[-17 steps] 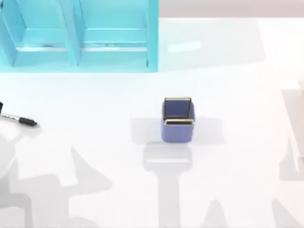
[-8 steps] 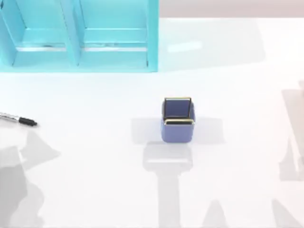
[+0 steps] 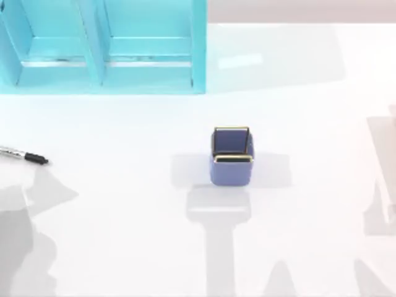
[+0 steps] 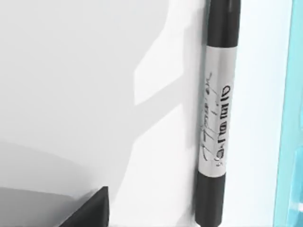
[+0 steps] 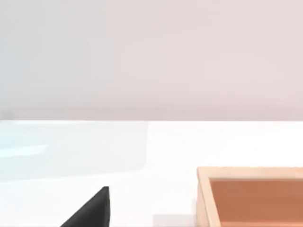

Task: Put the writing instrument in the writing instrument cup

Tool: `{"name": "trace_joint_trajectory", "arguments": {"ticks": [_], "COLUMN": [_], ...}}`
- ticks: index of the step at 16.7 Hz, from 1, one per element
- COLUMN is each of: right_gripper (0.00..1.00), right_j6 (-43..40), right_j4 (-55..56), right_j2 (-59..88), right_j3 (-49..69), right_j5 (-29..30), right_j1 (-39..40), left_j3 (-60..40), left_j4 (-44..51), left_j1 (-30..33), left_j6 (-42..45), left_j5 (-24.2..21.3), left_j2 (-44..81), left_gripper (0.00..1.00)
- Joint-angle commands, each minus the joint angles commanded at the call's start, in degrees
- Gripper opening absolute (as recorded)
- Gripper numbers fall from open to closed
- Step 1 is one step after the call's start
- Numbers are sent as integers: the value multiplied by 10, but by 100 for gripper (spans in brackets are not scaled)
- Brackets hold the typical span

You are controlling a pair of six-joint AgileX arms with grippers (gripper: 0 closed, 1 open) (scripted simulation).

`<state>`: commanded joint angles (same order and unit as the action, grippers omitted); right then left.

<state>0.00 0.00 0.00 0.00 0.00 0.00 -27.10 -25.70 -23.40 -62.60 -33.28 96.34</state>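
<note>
**Marker not yet taken; cup stands empty-handed at mid-surface**

Top view. The writing instrument cup (image 3: 232,156) stands upright near the middle of the white surface (image 3: 124,210), gold rim uppermost. The writing instrument (image 3: 25,156) lies flat well to the left of the cup, at the surface's left edge, black cap end pointing toward the cup. A turquoise shelf unit (image 3: 102,46) stands behind and to the left of the cup. Arm shadows fall in front of the cup.

Left wrist view. The marker (image 4: 217,118) lies close beneath the camera: silver-white barrel with dark lettering, black at both ends, apart from the shelf edge beside it. A dark fingertip (image 4: 90,210) of the left pincer shows, well clear of the marker. Whether that pincer is apart or together, I cannot tell.

Right wrist view. A dark fingertip (image 5: 90,210) of the right pincer and a wooden tray (image 5: 251,196), far from the cup. State likewise cannot be told.

Judgement: marker looks light, stiff, smooth and prone to roll; take it across the mid-barrel.
</note>
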Motion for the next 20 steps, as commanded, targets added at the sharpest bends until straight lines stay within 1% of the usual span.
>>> {"name": "trace_joint_trajectory", "arguments": {"ticks": [8, 10, 14, 20], "right_gripper": [100, 100, 100, 100], "right_j6": [0, 0, 0, 0], "right_j4": [0, 0, 0, 0], "right_j2": [0, 0, 0, 0], "right_j3": [0, 0, 0, 0], "right_j5": [0, 0, 0, 0], "right_j1": [0, 0, 0, 0], "left_j3": [-105, -115, -115, -115], "left_j4": [-138, -151, -152, -152], "left_j1": [84, 94, 94, 94], "left_j6": [-63, -70, -71, -71], "left_j5": [60, 67, 67, 67], "left_j2": [215, 232, 233, 233], "left_gripper": [100, 100, 100, 55]}}
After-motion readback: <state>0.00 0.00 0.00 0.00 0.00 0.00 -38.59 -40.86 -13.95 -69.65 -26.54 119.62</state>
